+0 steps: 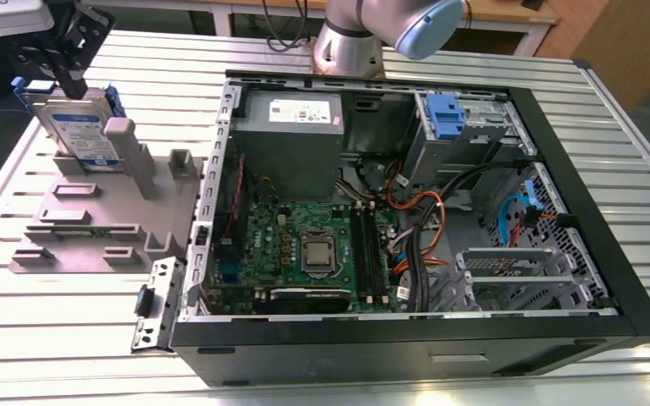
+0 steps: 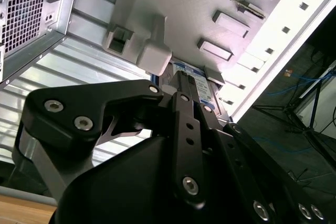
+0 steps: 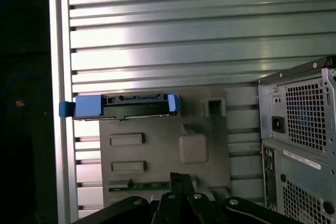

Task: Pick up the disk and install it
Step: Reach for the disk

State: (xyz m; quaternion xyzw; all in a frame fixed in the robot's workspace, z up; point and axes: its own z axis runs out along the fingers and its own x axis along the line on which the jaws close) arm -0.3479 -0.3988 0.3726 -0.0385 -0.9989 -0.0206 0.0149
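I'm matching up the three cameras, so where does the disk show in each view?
Exterior view: the disk stands on edge in the grey holder, at the exterior view's left.
Second wrist view: the disk's label peeks out beside the holder's rounded post.
First wrist view: the disk is edge-on along one end of the holder.
Shared landmark: the grey holder.

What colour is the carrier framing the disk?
Blue; the carrier shows best in the first wrist view.
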